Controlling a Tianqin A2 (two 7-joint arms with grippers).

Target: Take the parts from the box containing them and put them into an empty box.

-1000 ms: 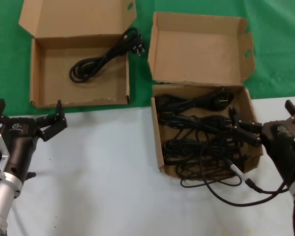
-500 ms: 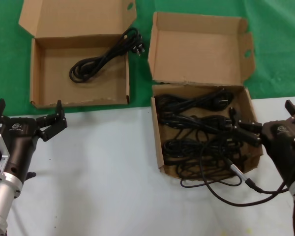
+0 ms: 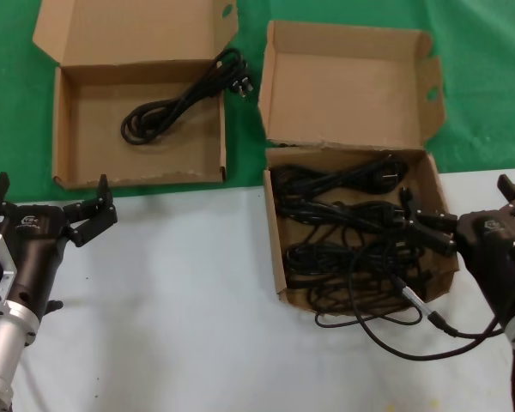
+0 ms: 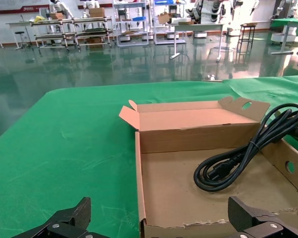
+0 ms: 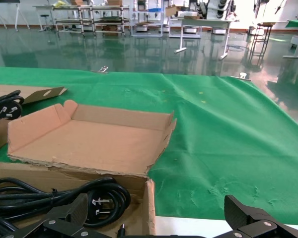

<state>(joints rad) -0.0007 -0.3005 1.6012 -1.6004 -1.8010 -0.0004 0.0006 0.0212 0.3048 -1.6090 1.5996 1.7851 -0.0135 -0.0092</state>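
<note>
White tabletop meets green cloth. Nothing has moved: right gripper, fingers spread, hovers at three o'clock over the parts in their box; one cable lies in the other box. Left gripper waits spread.

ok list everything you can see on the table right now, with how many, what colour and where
Squarish box: one, brown cardboard, lid open, right of centre, straddling green cloth and white surface.
Coiled cables: several, exact number unclear, black, piled in the squarish box.
Wide box: one, brown cardboard, lid open, far left on the green cloth.
Single cable: one, black, coiled in the wide box, its plug end over the far right corner.
Loose cable: one, black with silver connector, trailing over the squarish box's near edge onto the white surface toward the right arm.
Green cloth: one, far half of the table.
White surface: one, near half.
Left hand: open, near left, before the wide box.
Right hand: at the squarish box's right wall, over the cables.
</note>
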